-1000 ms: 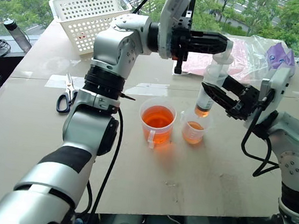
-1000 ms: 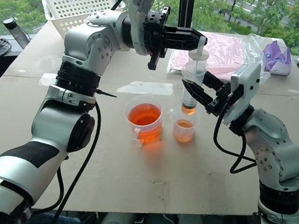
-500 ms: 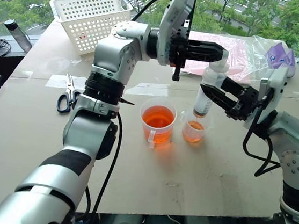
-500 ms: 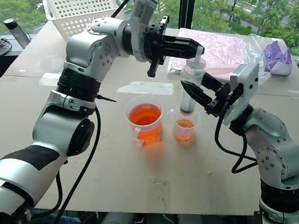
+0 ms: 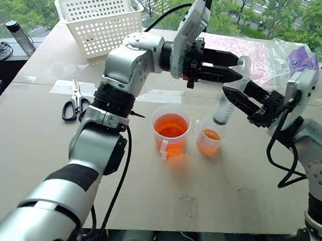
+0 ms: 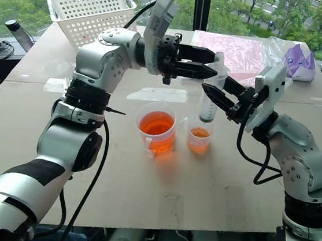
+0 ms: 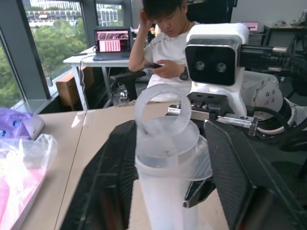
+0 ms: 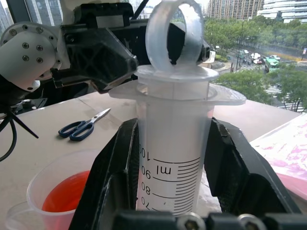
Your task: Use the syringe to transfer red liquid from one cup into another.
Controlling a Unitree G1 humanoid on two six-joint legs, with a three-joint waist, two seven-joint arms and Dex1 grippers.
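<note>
**A:** Since the earlier frame, plunger is pressed fully home; syringe [image 6: 211, 97] barrel reads clear now, where orange stood near its tip before. Left gripper [image 6: 209, 64], which was pressed together over the plunger top, now stands spread either side of the plunger ring.

**B:** Noted. Right gripper [image 6: 209, 94]?

**A:** Clamped on the syringe barrel below the flange, holding it nearly upright, slightly tilted, tip down over the small spouted cup [image 6: 199, 139]. My reading: that hold keeps the tip aimed into the receiving cup while the other arm works the plunger from above.

**B:** Red liquid location?

**A:** Most sits in the wider cup with the handle tab [image 6: 156, 129]; a shallower layer of red liquid [image 6: 199, 133] lies in the small cup just beside it. Both stand on the bench [image 6: 142, 182], close together, presumably to keep travel between draw and discharge short.

**B:** What do the wrist views add?

**A:** Right wrist view shows the graduation marks on the barrel and both fingers against it, plus scissors [image 8: 84, 127] on the bench behind. Left wrist view shows the left fingers [image 7: 108, 182] apart from the flange on each side, and a seated person [image 7: 168, 48] in the background. Head views alone show the white basket [image 6: 92, 11] and the cups together.
</note>
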